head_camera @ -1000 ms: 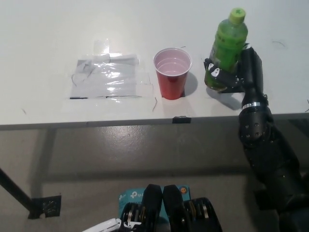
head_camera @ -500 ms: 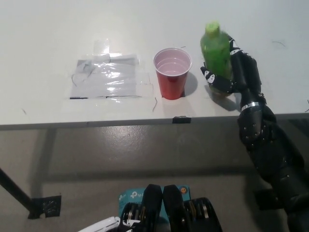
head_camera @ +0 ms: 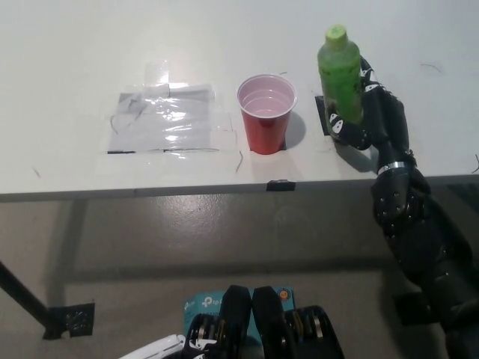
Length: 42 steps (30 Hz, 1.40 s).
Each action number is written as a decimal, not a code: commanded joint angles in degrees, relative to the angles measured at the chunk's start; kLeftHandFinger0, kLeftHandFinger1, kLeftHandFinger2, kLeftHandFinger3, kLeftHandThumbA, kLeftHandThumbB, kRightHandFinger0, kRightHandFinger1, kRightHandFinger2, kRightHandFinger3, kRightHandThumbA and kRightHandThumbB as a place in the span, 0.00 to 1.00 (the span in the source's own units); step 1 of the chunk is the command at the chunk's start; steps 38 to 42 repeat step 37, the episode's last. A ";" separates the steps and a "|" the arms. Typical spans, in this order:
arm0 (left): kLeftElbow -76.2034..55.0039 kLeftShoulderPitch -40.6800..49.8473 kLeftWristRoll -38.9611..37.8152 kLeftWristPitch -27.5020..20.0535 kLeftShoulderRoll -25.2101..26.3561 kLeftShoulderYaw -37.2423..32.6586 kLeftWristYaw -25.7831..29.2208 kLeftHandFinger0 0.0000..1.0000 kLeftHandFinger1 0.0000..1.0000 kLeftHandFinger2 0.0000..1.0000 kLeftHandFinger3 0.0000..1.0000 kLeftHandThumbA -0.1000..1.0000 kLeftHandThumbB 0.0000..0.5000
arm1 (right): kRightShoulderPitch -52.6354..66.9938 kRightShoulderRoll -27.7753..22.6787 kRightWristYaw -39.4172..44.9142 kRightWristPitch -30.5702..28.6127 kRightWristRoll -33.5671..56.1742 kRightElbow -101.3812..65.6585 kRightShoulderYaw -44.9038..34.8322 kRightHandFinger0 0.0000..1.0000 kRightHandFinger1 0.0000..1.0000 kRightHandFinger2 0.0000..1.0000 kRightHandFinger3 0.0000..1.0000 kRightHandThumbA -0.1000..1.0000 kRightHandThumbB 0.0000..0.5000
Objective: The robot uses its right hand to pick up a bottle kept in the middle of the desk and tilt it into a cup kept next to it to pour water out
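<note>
A: In your head view, take the red cup (head_camera: 266,112) as your marker. It stands upright on the white desk (head_camera: 67,52), near the front edge, and you can see into it from above; the inside looks pale.

B: And the bottle?

A: The green bottle (head_camera: 340,73) is just to the right of the cup, apart from it, with a strip of bare desk between them. It is upright, yellow-green cap on top. Your black right hand (head_camera: 358,112) is opening around its lower part, fingers over the front, so the base is hidden and you cannot tell whether it rests on the desk or is raised off it.

B: The arm?

A: The right arm (head_camera: 419,247) runs from the hand down over the desk's front edge toward the lower right corner.

B: Anything on the other side of the cup?

A: To the left of the cup you have a sheet of clear plastic (head_camera: 168,120) taped flat to the desk, close to the cup but not touching it.

B: The left hand?

A: Only a sliver of the white left hand (head_camera: 161,348) shows, well below the cup at the bottom edge. You cannot tell how it is set.
</note>
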 commanded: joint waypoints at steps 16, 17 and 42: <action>-1.26 1.24 -0.47 -0.56 0.11 0.67 0.10 1.00 1.00 1.00 1.00 0.37 1.00 | 0.12 -1.17 3.20 14.72 -2.09 -4.85 3.02 1.00 1.00 1.00 1.00 0.94 0.90; -1.34 1.31 -1.05 0.12 -0.06 0.95 0.08 1.00 1.00 1.00 1.00 0.35 1.00 | 0.31 -1.15 3.64 16.10 -2.12 -5.93 3.09 1.00 1.00 1.00 1.00 0.96 0.98; -0.78 1.79 -0.42 -0.96 0.22 1.19 0.15 1.00 1.00 1.00 1.00 0.39 1.00 | 14.01 -9.45 22.96 35.03 0.04 -40.00 3.09 1.00 1.00 1.00 1.00 1.00 1.00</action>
